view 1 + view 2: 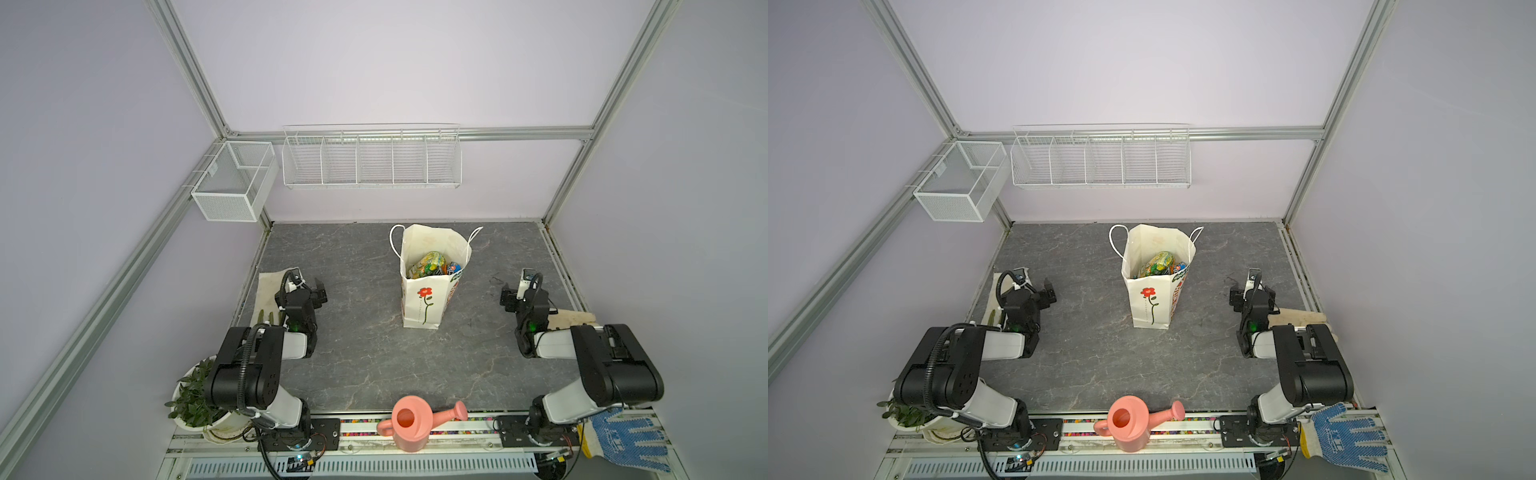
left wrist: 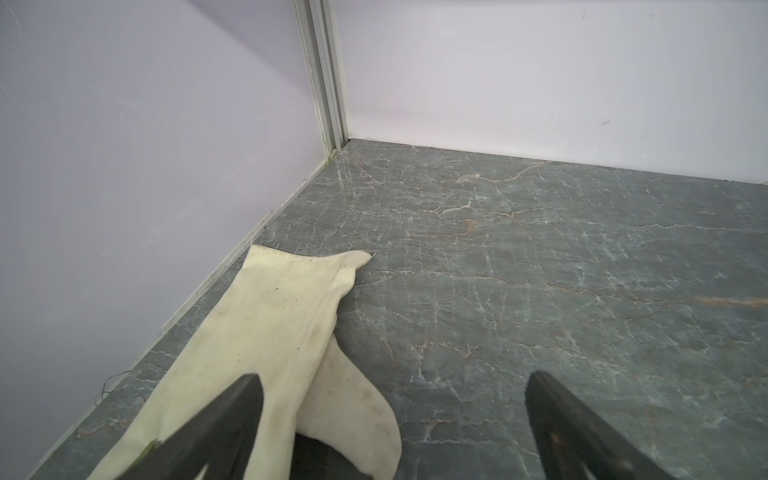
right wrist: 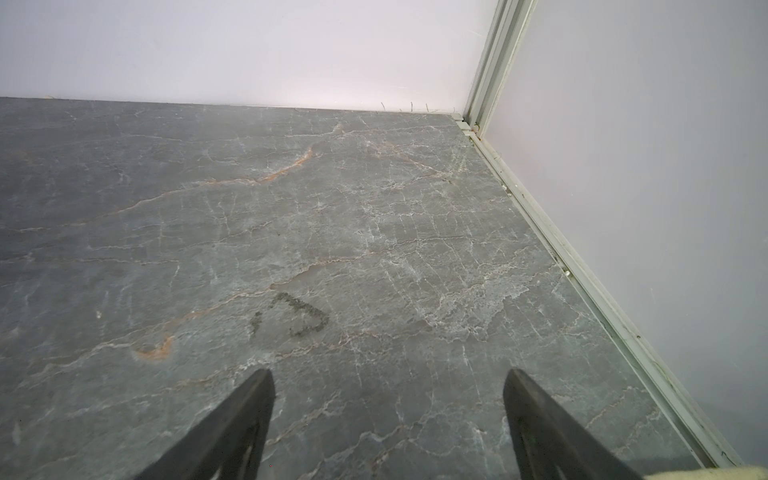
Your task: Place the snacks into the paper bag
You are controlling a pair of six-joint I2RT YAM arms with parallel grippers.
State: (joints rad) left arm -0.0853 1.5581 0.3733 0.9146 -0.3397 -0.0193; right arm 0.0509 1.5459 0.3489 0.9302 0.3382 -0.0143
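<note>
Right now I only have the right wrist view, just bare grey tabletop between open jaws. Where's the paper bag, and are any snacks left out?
Observer: The paper bag stands upright near the middle of the table, mouth open.
Operator: Anything in it?
Observer: Yes, snacks show inside it in both top views, a green-yellow packet uppermost.
Operator: Any loose on the table?
Observer: None that I can see in either top view.
</note>
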